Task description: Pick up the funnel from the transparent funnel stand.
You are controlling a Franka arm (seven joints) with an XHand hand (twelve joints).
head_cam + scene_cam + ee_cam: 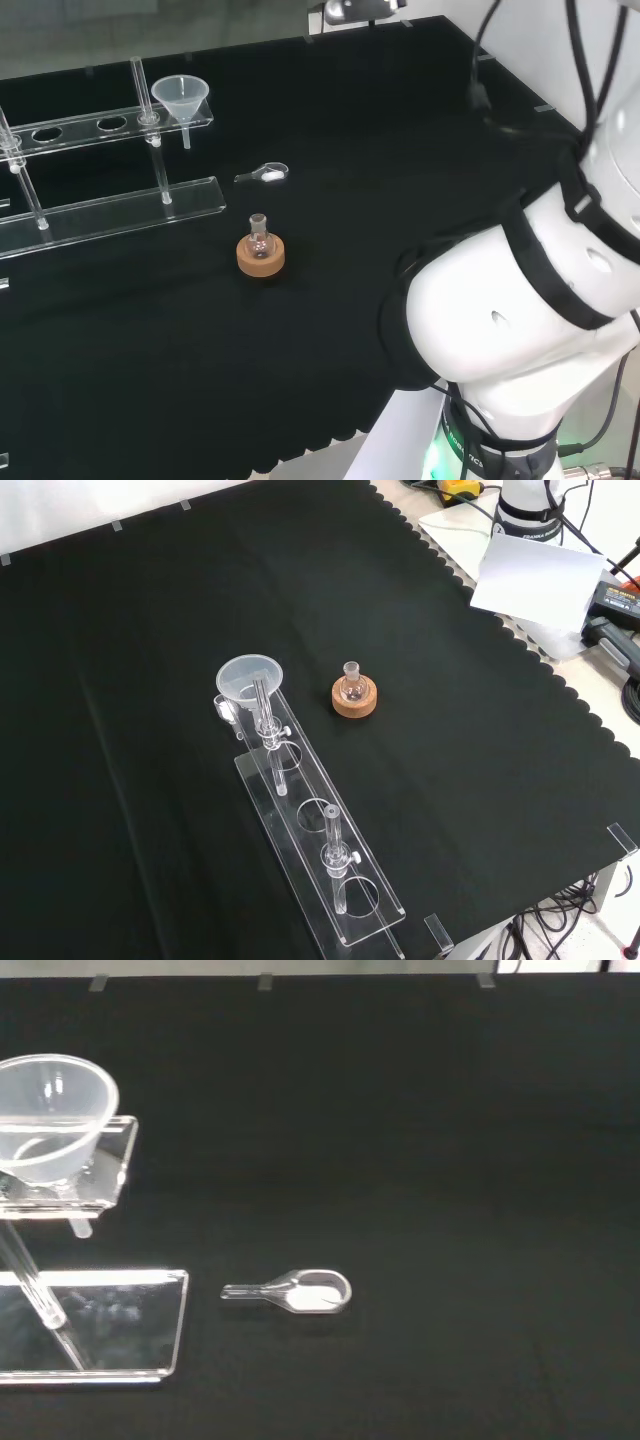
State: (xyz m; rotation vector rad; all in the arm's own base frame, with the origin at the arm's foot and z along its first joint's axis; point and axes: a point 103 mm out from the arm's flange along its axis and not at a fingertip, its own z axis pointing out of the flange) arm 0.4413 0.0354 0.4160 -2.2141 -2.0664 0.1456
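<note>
Hand's finger state: couldn't tell. Funnel (181, 97) sat in end hole of the clear stand (110, 205); prob. light, thin, slippery — best taken at rim

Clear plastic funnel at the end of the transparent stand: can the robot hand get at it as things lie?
Probably yes. The clear plastic funnel sits in the end hole of the transparent stand, open from above; the small flask on its cork ring and the clear scoop lie apart.

It looked like a lab bench: black cloth (150, 630) carried a clear funnel stand (320, 850), a funnel (181, 97), a small flask (259, 238) on a cork ring (355, 699), and perhaps a scoop (295, 1291).
</note>
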